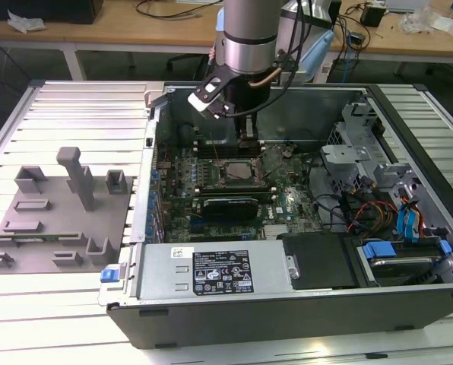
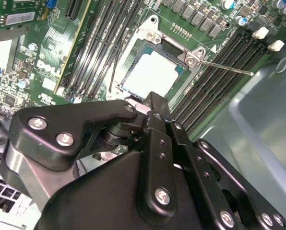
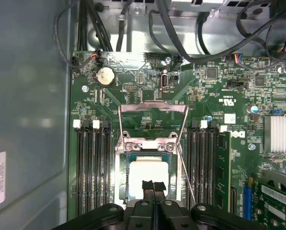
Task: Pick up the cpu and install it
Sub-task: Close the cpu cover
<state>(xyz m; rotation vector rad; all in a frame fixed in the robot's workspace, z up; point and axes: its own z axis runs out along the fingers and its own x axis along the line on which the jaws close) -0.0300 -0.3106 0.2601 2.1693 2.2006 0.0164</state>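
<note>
My gripper [image 3: 154, 186]: fingers pressed together, tips meeting edge to edge, nothing pinched between them. In the first wrist view the joined tips hang over the near edge of the cpu [image 3: 147, 175]; I cannot tell whether they touch it.

Cpu: lies flat and square inside the socket [image 3: 145, 146] on the motherboard [image 3: 220, 86], pale metal top up, thin darker rim all round. In the second wrist view it sits level in its green surround, just beyond my fingertips [image 2: 155, 101].

Socket cover plate [image 3: 152, 112]: swung open, standing up on the far side of the socket. Thin latch rod [image 3: 186, 177]: unhooked, slanting along one side of the socket.

Memory slots [image 3: 92, 167] run along both sides of the socket.

Exterior view: my arm reaches down into the open computer case [image 1: 287, 312], over the middle of the board. Grey fixture plate [image 1: 52, 220] lies on the table at the exterior view's left, just beside the case.
</note>
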